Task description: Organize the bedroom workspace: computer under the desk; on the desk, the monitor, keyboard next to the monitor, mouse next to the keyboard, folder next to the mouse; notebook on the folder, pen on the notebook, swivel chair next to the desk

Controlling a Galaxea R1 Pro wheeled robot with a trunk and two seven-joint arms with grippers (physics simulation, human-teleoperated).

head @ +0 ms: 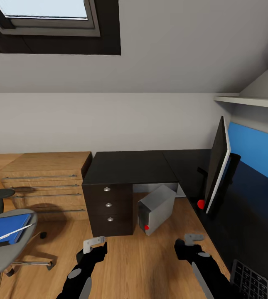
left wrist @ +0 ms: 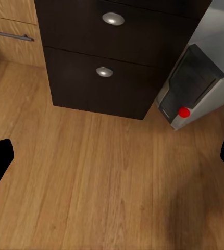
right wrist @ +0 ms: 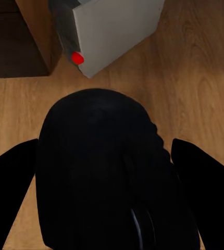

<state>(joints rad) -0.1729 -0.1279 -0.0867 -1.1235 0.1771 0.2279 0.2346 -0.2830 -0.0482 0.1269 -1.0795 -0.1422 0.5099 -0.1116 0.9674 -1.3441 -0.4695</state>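
The computer (head: 156,209) stands tilted on the wood floor (head: 150,265) under the black desk (head: 129,166), just right of its drawers (head: 109,207). The monitor (head: 217,166) stands on the desk at right, the keyboard (head: 254,282) nearer. At left, the blue folder (head: 3,228) with the pen (head: 15,231) lies on the swivel chair (head: 9,253). The left gripper (head: 94,245) hangs released over the floor; the right gripper (head: 190,242) grasps a black rounded object (right wrist: 107,172).

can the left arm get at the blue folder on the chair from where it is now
Probably not yet. The folder lies on the swivel chair seat, off to the side of the left gripper, which points at the drawers.
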